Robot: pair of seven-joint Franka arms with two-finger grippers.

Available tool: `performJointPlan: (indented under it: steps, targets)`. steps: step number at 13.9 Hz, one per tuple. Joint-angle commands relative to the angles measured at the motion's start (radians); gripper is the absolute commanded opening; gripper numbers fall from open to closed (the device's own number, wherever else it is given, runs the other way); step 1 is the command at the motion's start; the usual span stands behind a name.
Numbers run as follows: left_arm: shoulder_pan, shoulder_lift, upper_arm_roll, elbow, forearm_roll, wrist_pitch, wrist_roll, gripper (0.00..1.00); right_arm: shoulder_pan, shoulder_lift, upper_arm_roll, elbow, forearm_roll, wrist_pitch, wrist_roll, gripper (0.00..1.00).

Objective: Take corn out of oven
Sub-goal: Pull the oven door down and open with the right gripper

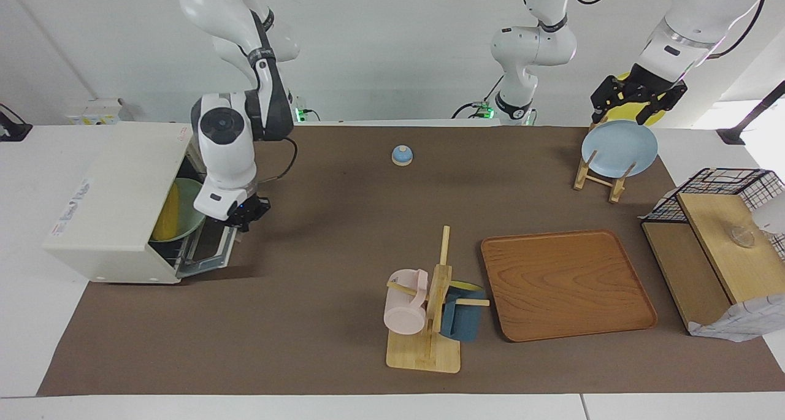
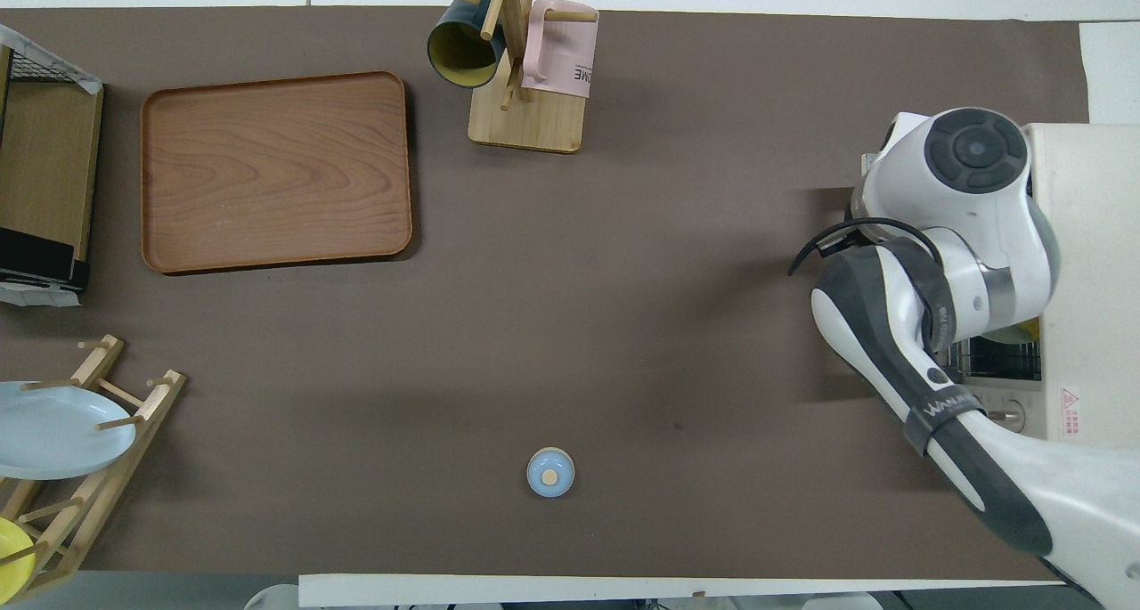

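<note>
The cream-white oven [image 1: 116, 187] stands at the right arm's end of the table, and its door [image 1: 208, 248] hangs folded down and open. Inside, the yellow corn [image 1: 167, 219] lies on a pale green plate [image 1: 187, 208] on the wire rack. My right gripper [image 1: 245, 214] is at the free edge of the open door, in front of the oven's opening; the door handle is hidden under it. In the overhead view the right arm covers the oven's door and part of its opening, and only a sliver of the corn [image 2: 1029, 329] shows. My left gripper [image 1: 635, 101] waits over the plate rack.
A small blue bell [image 1: 402, 155] sits mid-table near the robots. A wooden tray [image 1: 567, 285] and a mug tree [image 1: 429, 309] with a pink and a blue mug lie farther out. A plate rack [image 1: 598, 175] holds a blue plate; a wire-and-wood shelf [image 1: 717, 236] stands at the left arm's end.
</note>
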Motion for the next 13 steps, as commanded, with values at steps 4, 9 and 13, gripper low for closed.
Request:
performJointPlan:
  steps: [4,9,13]
  targets:
    - [0.009,-0.010,-0.005,-0.003,0.006,-0.016,0.017,1.00,-0.023,0.067,0.023,0.039,-0.002,0.051,0.090,0.00]
    - [0.009,-0.010,-0.005,-0.003,0.006,-0.016,0.017,1.00,-0.018,0.044,0.069,0.153,0.196,-0.076,0.097,0.44]
    - [0.009,-0.010,-0.005,-0.003,0.006,-0.016,0.017,1.00,-0.131,-0.037,0.063,0.179,0.188,-0.336,0.088,0.58]
